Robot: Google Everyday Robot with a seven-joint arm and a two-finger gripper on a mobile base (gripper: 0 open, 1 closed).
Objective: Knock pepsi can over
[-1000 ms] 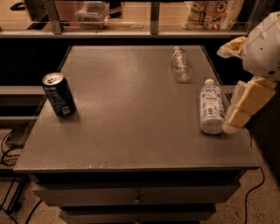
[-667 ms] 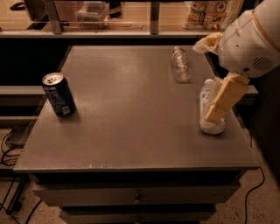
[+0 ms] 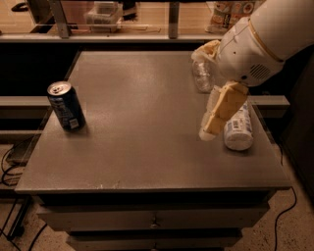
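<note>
The pepsi can (image 3: pixel 66 106) is a dark blue can with a silver top. It stands upright near the left edge of the grey table (image 3: pixel 142 147). My gripper (image 3: pixel 220 110) hangs from the white arm over the right side of the table, far to the right of the can and not touching it. Its cream tip points down toward the table surface, just left of a lying bottle.
A white-labelled clear plastic bottle (image 3: pixel 238 128) lies on the table's right side, partly behind my gripper. A small clear bottle (image 3: pixel 201 74) lies further back. A shelf with containers (image 3: pixel 103 12) runs behind the table. Cables lie on the floor at the left (image 3: pixel 12 162).
My arm and gripper have swung left and inward over the table, from beyond the right edge to in front of the white-labelled bottle. The can and bottles have not moved.
</note>
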